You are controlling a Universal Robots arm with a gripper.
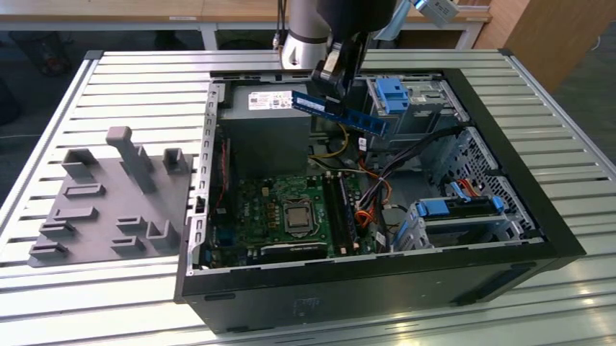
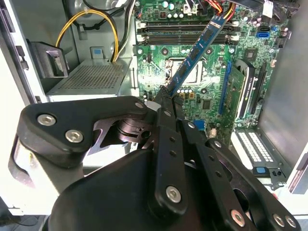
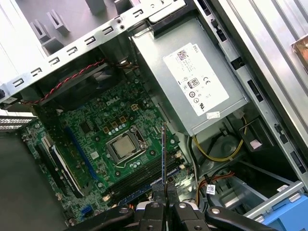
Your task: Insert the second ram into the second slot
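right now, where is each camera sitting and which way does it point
exterior view: off the arm, high up, looking down into the open computer case; shows the arm and gripper shut on the second ram.
second wrist view: rides behind the gripper linkage, looking along the ram toward the motherboard.
first wrist view: at the wrist too, meets the ram edge-on, facing the motherboard and power supply.
shared: both wrist views see the gripper, ram and motherboard.
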